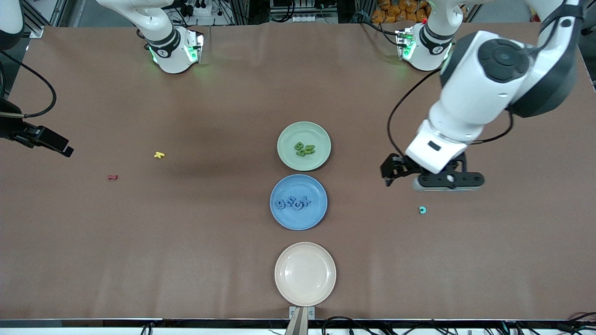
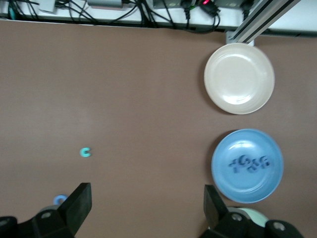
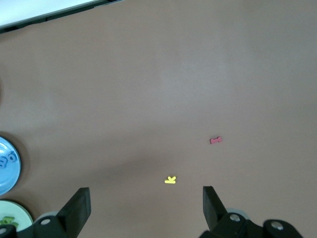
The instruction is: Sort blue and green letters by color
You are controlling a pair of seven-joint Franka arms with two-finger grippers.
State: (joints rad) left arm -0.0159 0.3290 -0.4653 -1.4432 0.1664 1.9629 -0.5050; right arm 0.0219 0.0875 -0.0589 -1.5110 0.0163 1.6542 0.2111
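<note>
Teal letter [image 1: 422,210] below left claw [image 1: 433,181]

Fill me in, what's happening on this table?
Two arms are sorting letters by color. Green letters lie on the green plate, blue letters on the blue plate; the beige plate holds nothing. The left gripper, fingers open and holding nothing, hovers near one loose light-blue letter. The right gripper waits open near a yellow letter and a red letter.
</note>
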